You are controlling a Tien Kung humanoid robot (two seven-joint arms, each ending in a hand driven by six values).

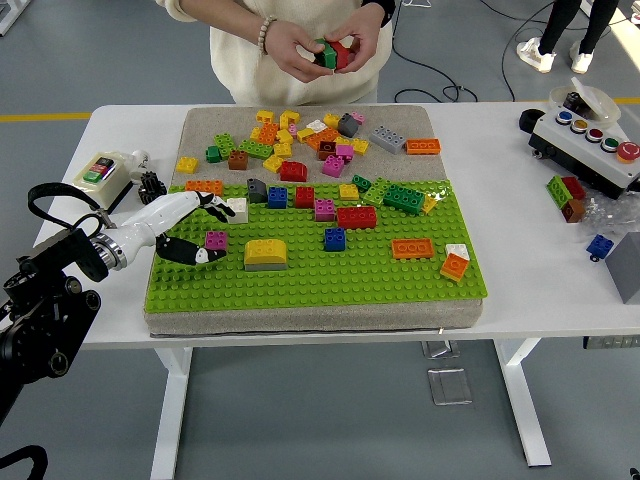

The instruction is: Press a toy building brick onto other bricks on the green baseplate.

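The green baseplate (300,275) lies on a grey pad and carries scattered bricks, among them a yellow rounded brick (265,253), a pink brick (216,240), a white brick (237,209) and a red brick (356,216). My left hand (203,228) reaches in from the left over the plate's left part, fingers spread, thumb just in front of the pink brick and fingertips near the white brick; it holds nothing. A person at the far side presses a green brick (326,55) and a red brick (341,53) together with both hands. My right hand is out of view.
Loose bricks (300,140) are heaped on the grey pad behind the plate. A small button box (100,172) stands at the left, a larger control box (590,140) and several bricks (566,193) at the right.
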